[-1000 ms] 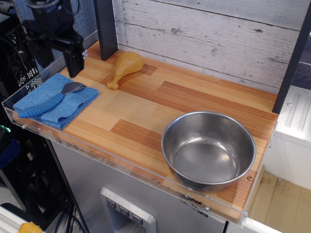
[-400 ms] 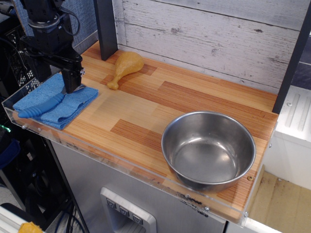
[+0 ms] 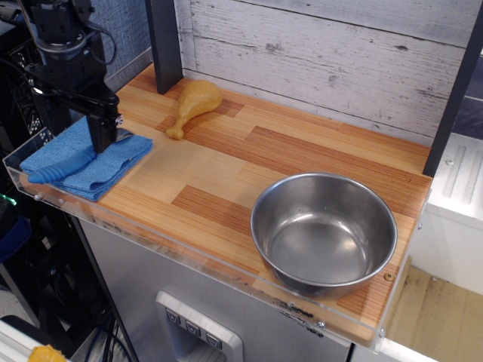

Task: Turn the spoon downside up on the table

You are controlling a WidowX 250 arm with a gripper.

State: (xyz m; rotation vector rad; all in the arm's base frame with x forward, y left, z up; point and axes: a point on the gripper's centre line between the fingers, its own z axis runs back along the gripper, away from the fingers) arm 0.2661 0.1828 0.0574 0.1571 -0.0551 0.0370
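The spoon lies on a folded blue cloth (image 3: pixel 113 162) at the left end of the table (image 3: pixel 226 170). Its ribbed blue handle (image 3: pixel 51 174) points toward the front left corner, and only a sliver of its silver bowl (image 3: pixel 124 136) shows. My black gripper (image 3: pixel 102 145) stands straight down over the spoon, at the neck between handle and bowl, and hides that part. Its jaws are open, not closed on the spoon.
A yellow toy chicken drumstick (image 3: pixel 195 103) lies at the back left near a dark post (image 3: pixel 164 45). A steel bowl (image 3: pixel 323 232) stands at the front right. A clear acrylic rim (image 3: pixel 151 237) runs along the table's front and left edges.
My gripper has come down and moved left, from above the cloth's back corner to just above the spoon's neck. The spoon's bowl is now mostly hidden. The spoon itself has not visibly moved.
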